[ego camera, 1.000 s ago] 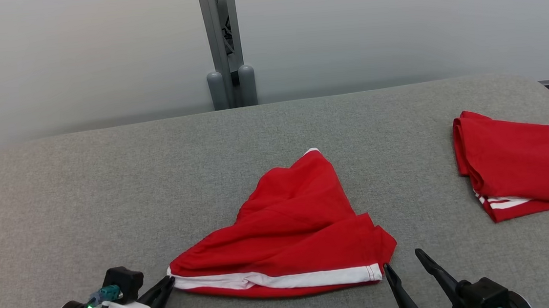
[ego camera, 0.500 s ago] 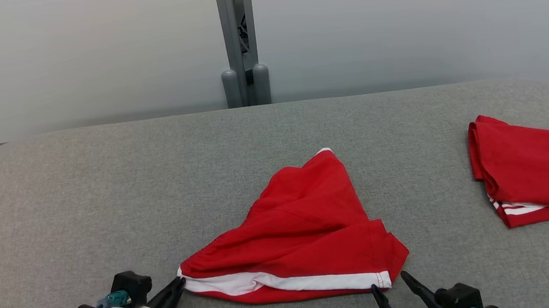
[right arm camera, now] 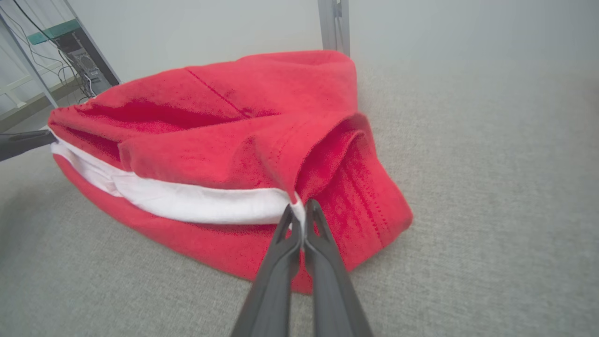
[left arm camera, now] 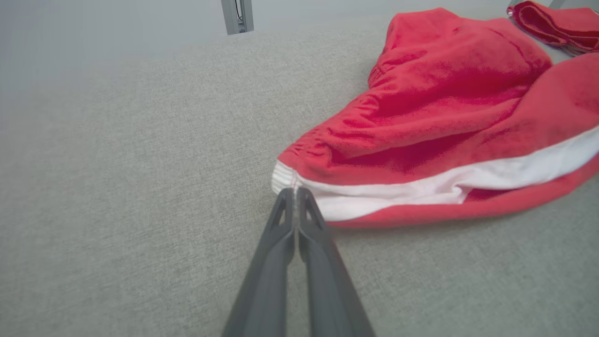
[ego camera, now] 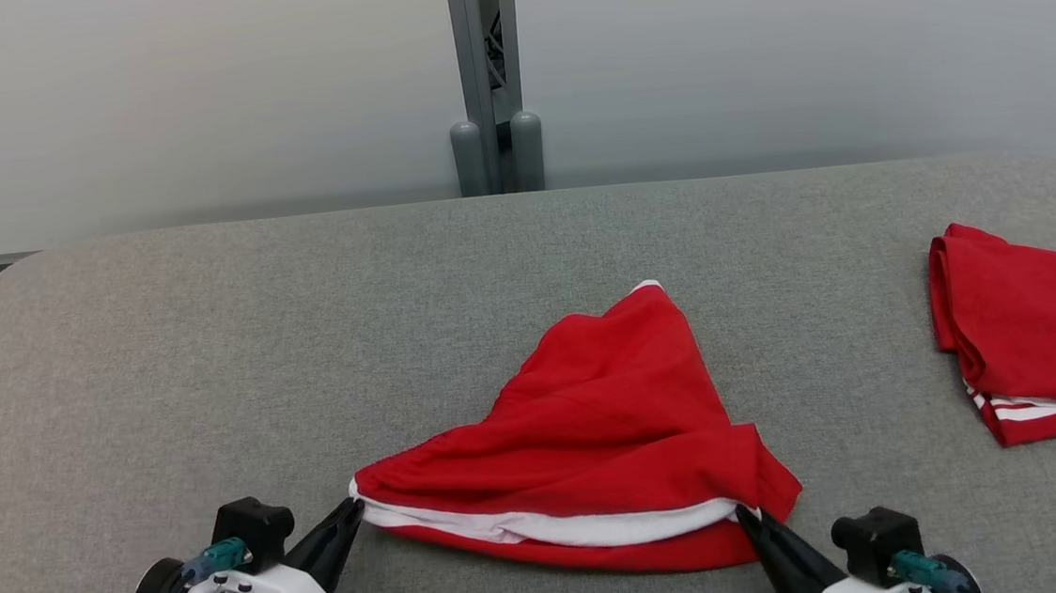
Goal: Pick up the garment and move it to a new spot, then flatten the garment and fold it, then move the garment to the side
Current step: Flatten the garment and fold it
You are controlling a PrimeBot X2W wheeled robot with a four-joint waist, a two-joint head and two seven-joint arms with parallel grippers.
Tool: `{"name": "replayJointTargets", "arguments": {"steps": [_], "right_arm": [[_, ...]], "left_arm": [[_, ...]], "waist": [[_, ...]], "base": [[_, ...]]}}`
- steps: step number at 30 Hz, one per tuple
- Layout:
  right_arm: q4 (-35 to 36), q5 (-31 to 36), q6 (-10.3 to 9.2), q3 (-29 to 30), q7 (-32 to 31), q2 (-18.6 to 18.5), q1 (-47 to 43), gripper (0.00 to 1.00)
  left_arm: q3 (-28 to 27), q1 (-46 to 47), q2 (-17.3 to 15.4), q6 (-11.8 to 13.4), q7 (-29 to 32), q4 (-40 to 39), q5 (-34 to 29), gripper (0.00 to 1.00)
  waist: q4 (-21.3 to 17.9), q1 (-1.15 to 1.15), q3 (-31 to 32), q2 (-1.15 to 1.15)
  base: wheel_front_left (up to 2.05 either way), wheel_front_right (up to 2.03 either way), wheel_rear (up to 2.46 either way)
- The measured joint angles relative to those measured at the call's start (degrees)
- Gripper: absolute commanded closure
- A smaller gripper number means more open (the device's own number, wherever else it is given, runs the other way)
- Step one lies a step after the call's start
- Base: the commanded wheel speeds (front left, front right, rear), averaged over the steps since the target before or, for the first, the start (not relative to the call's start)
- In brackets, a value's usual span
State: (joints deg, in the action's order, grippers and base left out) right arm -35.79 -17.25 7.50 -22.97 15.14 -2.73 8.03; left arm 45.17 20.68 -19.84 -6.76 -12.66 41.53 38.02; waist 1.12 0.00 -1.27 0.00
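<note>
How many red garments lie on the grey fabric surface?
2. One crumpled red garment with a white band lies centre front; one folded red garment lies at the right edge, partly out of frame.

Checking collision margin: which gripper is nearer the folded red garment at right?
Right. The right gripper is shut on the crumpled red garment's right corner, left of the folded red garment and apart from it; the left gripper is shut on the opposite corner, farther away.

2 red garments (ego camera: 587,443) (ego camera: 1040,341), 2 pincers (ego camera: 354,510) (ego camera: 748,517), 1 tbl (ego camera: 213,359), 1 post (ego camera: 484,74)
</note>
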Motion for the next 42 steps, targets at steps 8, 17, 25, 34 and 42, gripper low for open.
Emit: {"name": "replayJointTargets", "arguments": {"steps": [8,17,25,34,42], "right_arm": [[12.90,3.41,0.00,6.84,0.00,-0.47,-2.93,1.00],[26.39,-1.88,0.00,9.87,-4.95,-5.03,-0.96,1.00],[34.04,-10.36,0.01,13.63,-12.68,-13.02,8.73,1.00],[29.80,-15.25,0.01,13.82,-16.82,-16.36,21.08,1.00],[11.67,-16.50,0.01,8.16,-14.92,-14.12,39.15,1.00]], "left_arm": [[-2.80,0.10,-1.37,1.19,-1.24,-6.92,1.44,1.00],[-5.22,4.97,-6.36,2.89,3.02,-22.34,1.75,1.00],[-7.53,15.58,-10.13,3.22,9.21,-33.10,0.89,1.00],[-8.03,26.64,-10.11,0.89,14.79,-32.37,2.74,1.00],[-4.30,39.08,-6.30,-0.52,14.54,-17.39,4.00,1.00]], "waist": [[-0.75,0.00,2.33,0.00],[-2.07,0.00,5.55,0.00],[-2.32,0.00,8.04,0.00],[-2.94,0.00,7.83,0.00],[-3.43,0.00,2.84,0.00]], "base": [[0.00,0.00,0.00],[0.00,0.00,0.00],[0.00,0.00,0.00],[0.00,0.00,0.00],[0.00,0.00,0.00]]}}
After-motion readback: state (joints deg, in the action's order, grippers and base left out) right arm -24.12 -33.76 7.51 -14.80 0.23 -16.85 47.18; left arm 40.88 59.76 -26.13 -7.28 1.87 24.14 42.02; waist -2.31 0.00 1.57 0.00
